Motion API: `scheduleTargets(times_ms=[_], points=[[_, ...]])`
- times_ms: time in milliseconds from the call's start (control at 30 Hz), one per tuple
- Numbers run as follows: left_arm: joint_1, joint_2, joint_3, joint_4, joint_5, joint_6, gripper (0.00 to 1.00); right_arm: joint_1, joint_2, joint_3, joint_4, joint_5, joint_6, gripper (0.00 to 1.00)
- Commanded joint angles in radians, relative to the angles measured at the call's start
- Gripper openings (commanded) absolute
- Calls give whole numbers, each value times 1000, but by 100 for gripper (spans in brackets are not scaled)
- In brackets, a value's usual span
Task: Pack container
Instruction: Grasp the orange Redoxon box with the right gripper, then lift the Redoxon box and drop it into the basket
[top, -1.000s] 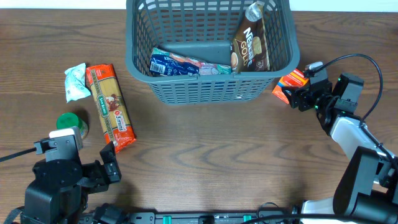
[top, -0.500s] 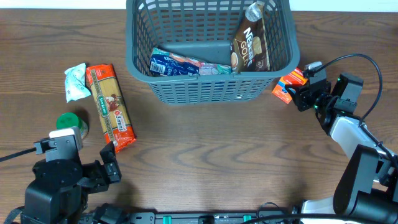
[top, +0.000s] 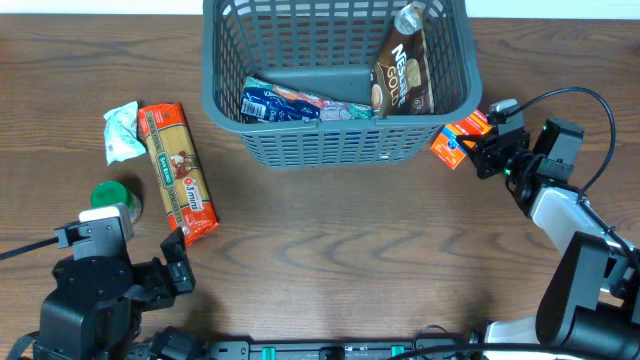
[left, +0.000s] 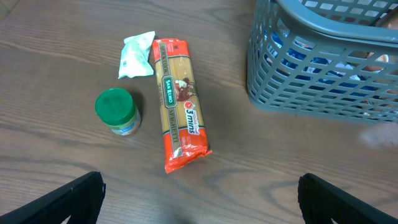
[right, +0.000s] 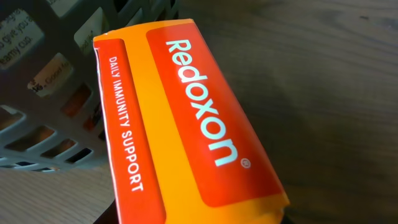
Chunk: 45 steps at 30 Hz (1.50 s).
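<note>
The container (top: 340, 143) is a large dark grey slatted basket at the back of the table; its lattice wall also shows in the left wrist view (left: 323, 102) and the right wrist view (right: 37, 81). Inside lie a brown coffee pouch (top: 402, 72) and a blue packet (top: 290, 102). My right gripper (top: 482, 152) is shut on an orange Redoxon box (top: 455, 140) just outside the basket's right front corner. That box (right: 186, 124) fills the right wrist view and hides the fingers. My left gripper (left: 199, 205) stands wide open over bare wood, holding nothing.
On the left of the table lie a red spaghetti packet (top: 178, 172) (left: 179, 102), a green-lidded jar (top: 113, 197) (left: 116, 111) and a small white pouch (top: 122, 131) (left: 137, 55). The left arm (top: 95, 290) sits at the front left corner.
The right gripper has closed on the orange box, which has shifted a little left and tilted toward the basket. The left arm has not moved.
</note>
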Motion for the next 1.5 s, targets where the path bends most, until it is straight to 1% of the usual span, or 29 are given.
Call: scheduleTargets(times_ms=[0, 133, 167, 200, 233, 333, 400, 500, 633, 733, 867, 1033, 1133, 1267, 1333, 1467], points=[[5, 1, 8, -3, -9, -2, 98, 11, 8, -5, 12, -38, 59, 10], [5, 1, 8, -3, -9, -2, 98, 9, -8, -5, 74, -37, 153, 6], [5, 1, 8, -3, -9, -2, 99, 6, -15, -4, 91, -36, 172, 7], [5, 1, 8, -3, -10, -2, 99, 3, -24, -3, 109, -36, 193, 11], [5, 1, 8, -3, -9, -2, 99, -2, -36, -3, 132, -36, 222, 12], [5, 1, 8, -3, -9, -2, 98, -19, -87, 7, 171, -34, 284, 11], [5, 1, 8, -3, -9, -2, 98, -30, -132, 18, 177, -33, 309, 7], [5, 1, 8, -3, -9, -2, 99, -40, -216, 40, 177, -25, 308, 6], [5, 1, 8, -3, -9, -2, 99, -45, -337, 68, 170, 61, 330, 4], [5, 1, 8, -3, -9, -2, 98, -46, -435, 89, 164, 97, 343, 5], [5, 1, 8, -3, -9, -2, 99, -45, -535, 117, 165, 102, 413, 1], [5, 1, 8, -3, -9, -2, 99, -30, -617, 162, 180, 98, 542, 1], [5, 1, 8, -3, -9, -2, 98, 26, -631, 194, 192, 97, 591, 1], [5, 1, 8, -3, -9, -2, 98, 156, -617, 220, 249, 119, 619, 2], [5, 1, 8, -3, -9, -2, 99, 230, -599, 229, 268, 181, 643, 1], [5, 1, 8, -3, -9, -2, 98, 386, -526, 253, 301, 321, 645, 1]])
